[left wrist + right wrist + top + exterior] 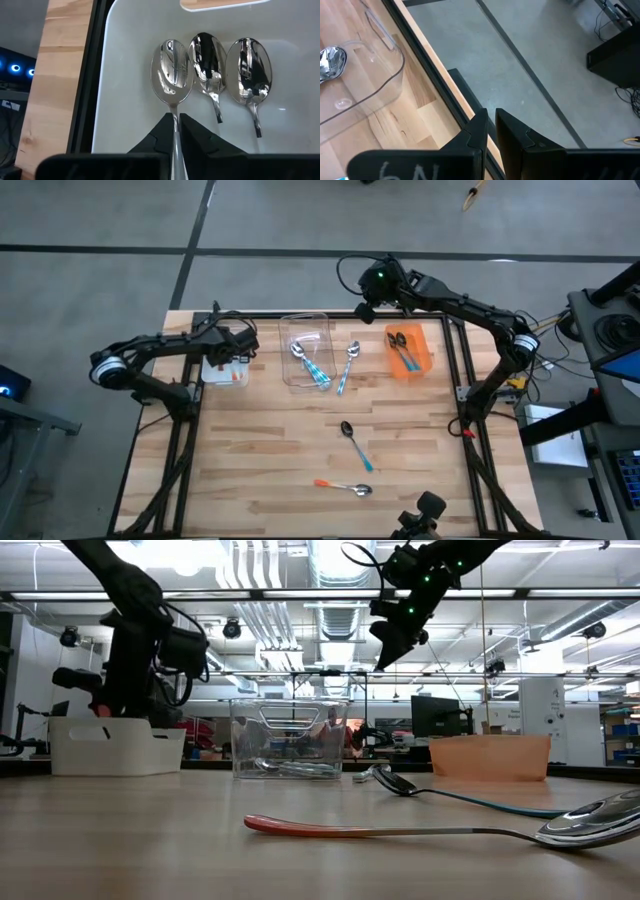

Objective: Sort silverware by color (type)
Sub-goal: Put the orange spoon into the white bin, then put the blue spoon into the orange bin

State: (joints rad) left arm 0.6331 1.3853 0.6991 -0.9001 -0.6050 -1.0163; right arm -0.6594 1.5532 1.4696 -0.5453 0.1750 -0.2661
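We can read only one marking: white handwritten characters that look like "6N" on the dark body of the right gripper [491, 131], seen in its wrist view. We find no other legible text or labels.

Glossy mirror-bright metal spoon bowls [172, 75] lay in a smooth white plastic bin [125, 60], near a clear plastic bin [307, 350], on the pale matt wooden desk [270, 450].

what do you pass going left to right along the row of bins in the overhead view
left gripper over the white bin → clear bin → loose teal-handled spoon → orange bin
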